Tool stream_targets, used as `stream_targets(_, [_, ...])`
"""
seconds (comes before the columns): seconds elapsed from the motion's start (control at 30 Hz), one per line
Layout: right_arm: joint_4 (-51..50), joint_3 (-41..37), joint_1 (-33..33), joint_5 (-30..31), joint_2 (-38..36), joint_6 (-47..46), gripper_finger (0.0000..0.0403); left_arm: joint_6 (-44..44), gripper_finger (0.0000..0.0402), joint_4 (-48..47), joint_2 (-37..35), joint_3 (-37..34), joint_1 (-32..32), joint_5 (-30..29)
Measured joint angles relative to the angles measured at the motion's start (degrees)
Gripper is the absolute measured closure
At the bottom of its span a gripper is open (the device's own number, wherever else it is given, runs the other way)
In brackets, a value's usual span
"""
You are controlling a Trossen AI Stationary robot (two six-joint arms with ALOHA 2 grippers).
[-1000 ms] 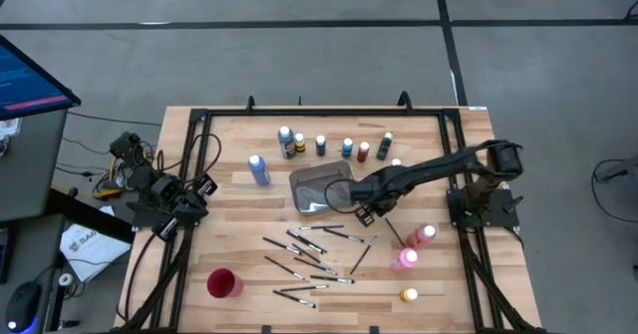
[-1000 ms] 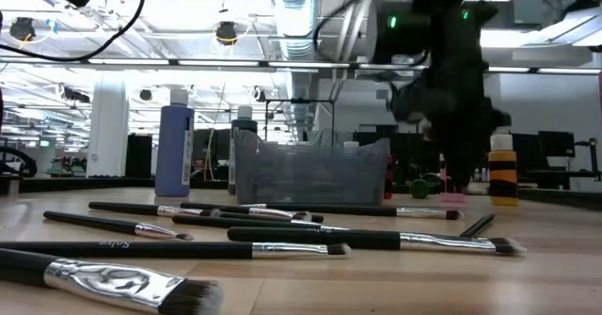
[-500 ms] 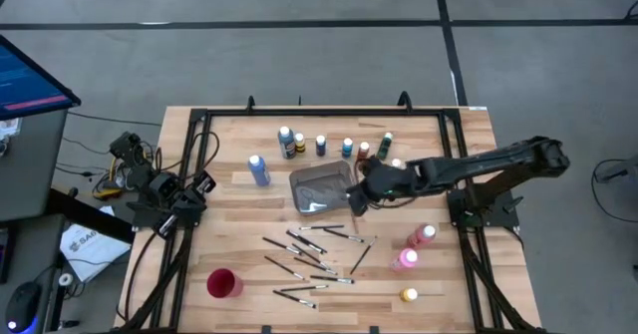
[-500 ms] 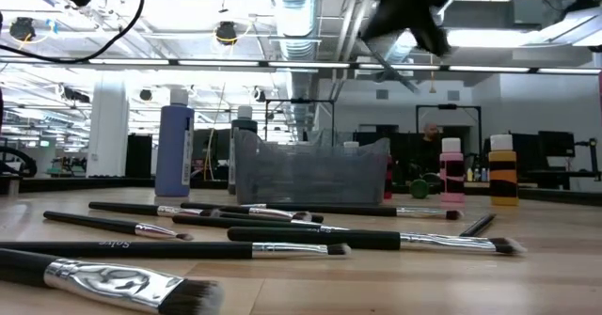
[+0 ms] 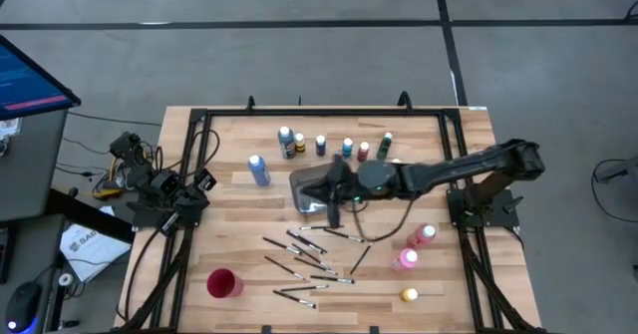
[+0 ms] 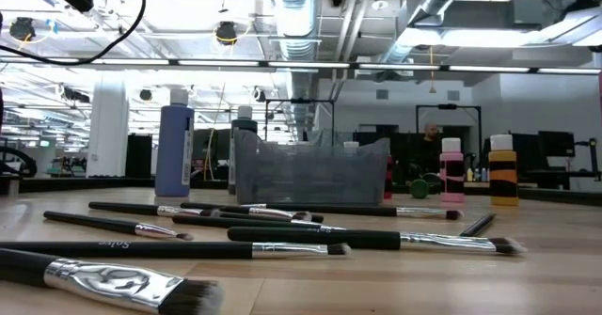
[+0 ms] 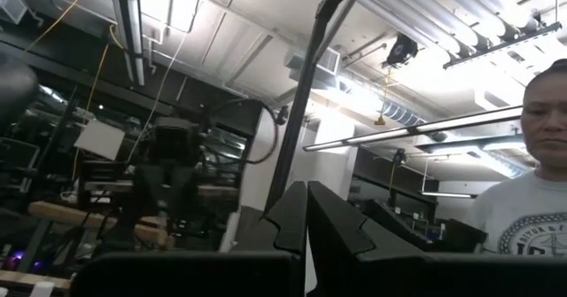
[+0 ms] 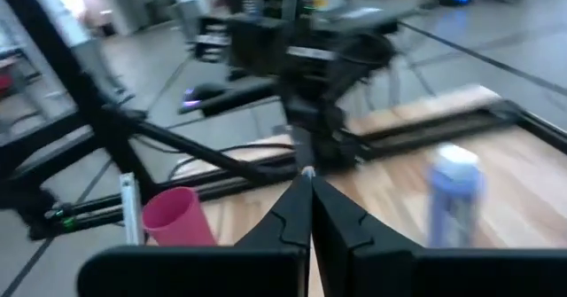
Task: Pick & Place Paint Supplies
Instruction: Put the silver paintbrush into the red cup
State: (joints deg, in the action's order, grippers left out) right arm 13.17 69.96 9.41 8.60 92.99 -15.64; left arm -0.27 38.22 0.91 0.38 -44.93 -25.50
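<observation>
The right gripper point(image 5: 332, 186), fingers pressed together and empty, reaches over the grey tray point(image 5: 311, 180) mid-table, hiding part of it. The left gripper point(image 5: 189, 202), also closed, waits at the table's left edge. Thin dark paintbrushes point(image 5: 309, 254) lie scattered on open wood nearer the front; small pale-capped paint bottles point(image 5: 321, 146) line the back.

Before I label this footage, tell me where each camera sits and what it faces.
High: overhead, looking down on the table, both arms.
Low: table height, across paintbrushes to the grey tray; no arm shows.
Left wrist: shut left end effector aims at the ceiling.
Right wrist: shut right end effector faces the red cup.
High and low share the tray.
</observation>
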Motion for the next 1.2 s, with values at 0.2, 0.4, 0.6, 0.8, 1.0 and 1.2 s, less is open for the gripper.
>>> stream_targets(0.2, [4.38, 13.08, 2.79, -4.82, 11.21, 8.38, 0.0403, 0.0, 0.0399, 0.02, 0.0, 0.0, -0.01, 0.0])
stream_targets(0.4, [5.91, 28.54, 5.71, -4.74, 22.56, 11.73, 0.0403, 0.0, 0.0399, 0.02, 0.0, 0.0, 0.0, 0.0])
stream_targets(0.6, [7.03, 42.97, 7.63, -4.09, 33.43, 14.18, 0.0403, 0.0, 0.0399, 0.02, 0.0, 0.0, -0.02, 0.02])
stream_targets(0.8, [7.17, 53.81, 8.65, -4.15, 42.53, 14.25, 0.0403, 0.0, 0.0399, 0.02, 0.0, 0.0, 0.01, 0.02])
stream_targets(1.0, [6.91, 58.68, 8.97, -4.09, 48.5, 14.1, 0.0403, 0.0, 0.0399, -0.01, 0.0, 0.0, -0.01, 0.02])
stream_targets(1.2, [5.85, 58.92, 8.94, -4.18, 51.07, 11.28, 0.0403, 0.0, 0.0399, -0.01, 0.0, 0.0, 0.0, 0.02])
